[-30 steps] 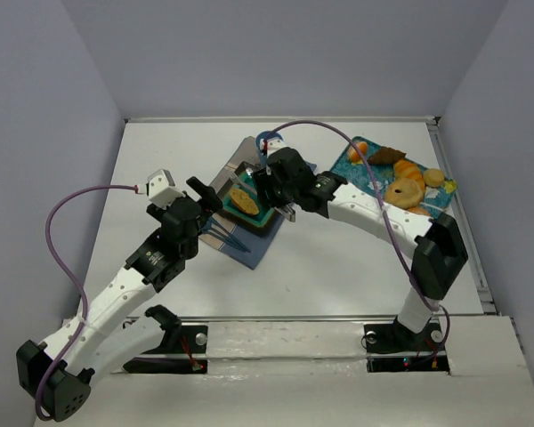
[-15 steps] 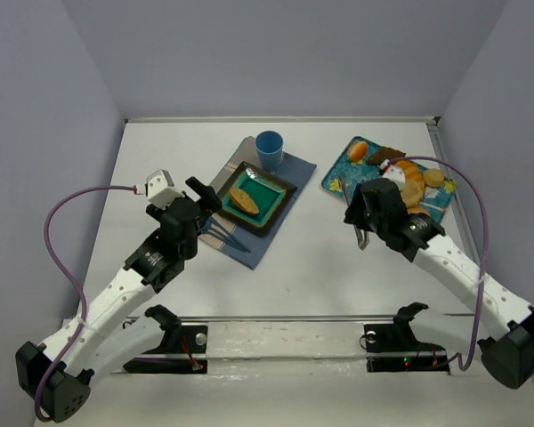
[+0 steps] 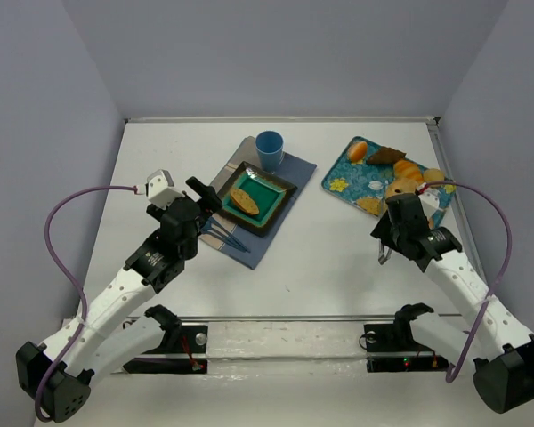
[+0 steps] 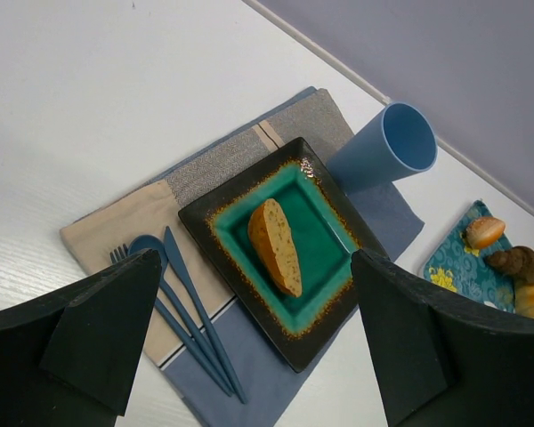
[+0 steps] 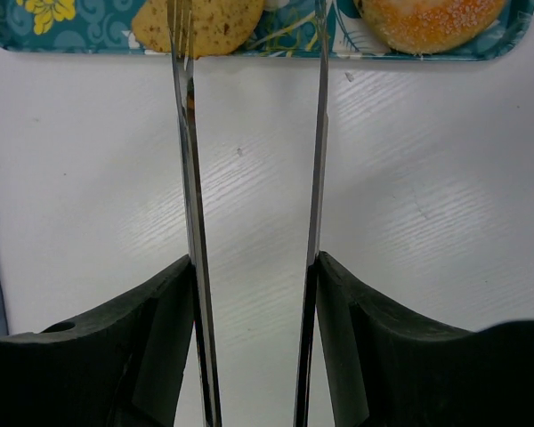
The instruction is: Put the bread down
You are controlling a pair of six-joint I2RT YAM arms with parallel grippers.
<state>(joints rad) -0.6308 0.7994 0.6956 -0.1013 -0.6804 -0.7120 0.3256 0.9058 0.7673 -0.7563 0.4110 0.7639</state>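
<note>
Lying on the square green plate with a dark rim point(image 4: 245, 187), the brown slice of bread point(image 4: 276, 246) sits ahead of the left claw point(image 4: 256, 262). It lies beyond that claw's two black fingers, which stand wide apart and hold nothing. The plate rests on a grey, tan and blue cloth mat point(image 4: 205, 165). Blue plastic cutlery point(image 4: 187, 302) lies on the mat, near the claw's left finger. A tall blue cup point(image 4: 383, 151) stands past the plate, touching its far corner and closer to the claw's right finger.

The right claw point(image 5: 254, 267) is well apart from the plate, on the other side of the white bench point(image 5: 409, 196). It is gripping thin shiny metal tongs point(image 5: 187, 178), one arm against each finger. The tongs' arms are apart, with nothing between them. Just ahead of this claw is a blue flowered tray point(image 5: 80, 31). The tips of the tongs reach over its near edge. A flat round brown piece point(image 5: 218, 22) lies under the left tip. A round orange bun point(image 5: 427, 18) lies just right of the right tip.
</note>
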